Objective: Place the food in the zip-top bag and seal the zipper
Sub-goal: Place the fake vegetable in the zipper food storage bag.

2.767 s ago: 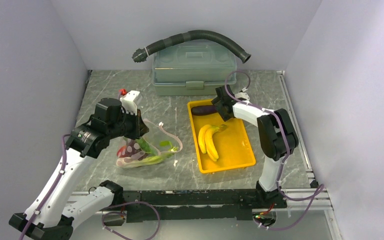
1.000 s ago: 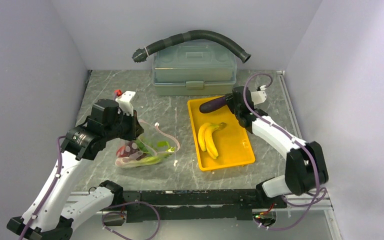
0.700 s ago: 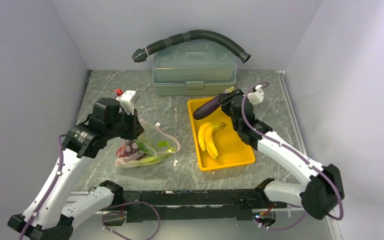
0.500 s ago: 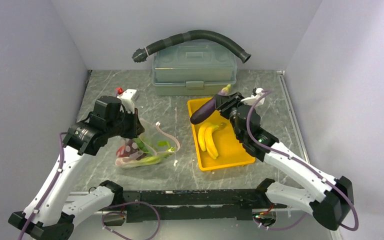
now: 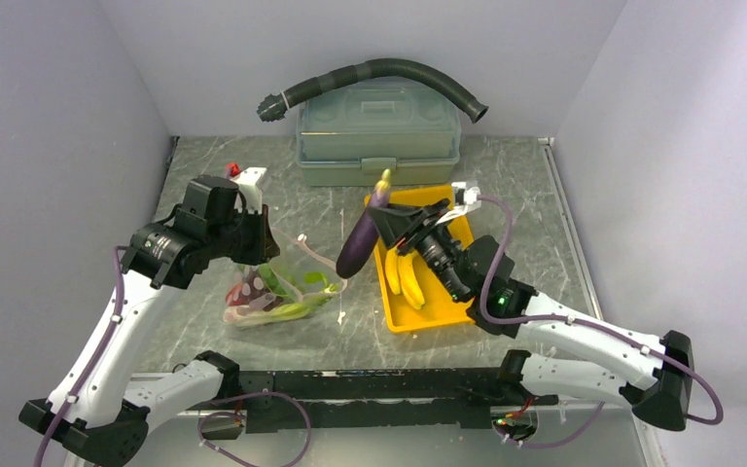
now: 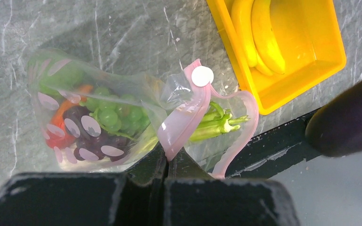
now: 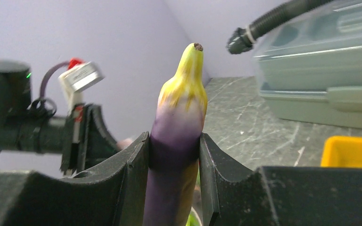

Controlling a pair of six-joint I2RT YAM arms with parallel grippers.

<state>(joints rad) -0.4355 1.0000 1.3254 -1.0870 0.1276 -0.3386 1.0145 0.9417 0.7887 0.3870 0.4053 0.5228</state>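
So the right fingers (image 7: 132, 162) have pulled the purple toy eggplant (image 5: 358, 248) out of the yellow rectangular plastic tray (image 5: 440, 313) and swung it across. It now hangs stem-up, pinched around its upper part, over the grey marbled counter (image 5: 253, 175), with its lower tip just beside the mouth of the clear pink-dotted plastic zip-top bag (image 5: 287, 292). I'd guess dropping it in comes next. The left fingers (image 6: 148, 162) are pressed together on the pale pink zipper strip (image 6: 184, 122), holding that lip up, same as before. The yellow toy bananas (image 5: 404, 277) are left in the tray, so it's not sealing time yet. I can't really tell how wide the mouth gapes. The eggplant's bottom end is cut off in the right wrist view and is just a dark blur at the edge of the left one.
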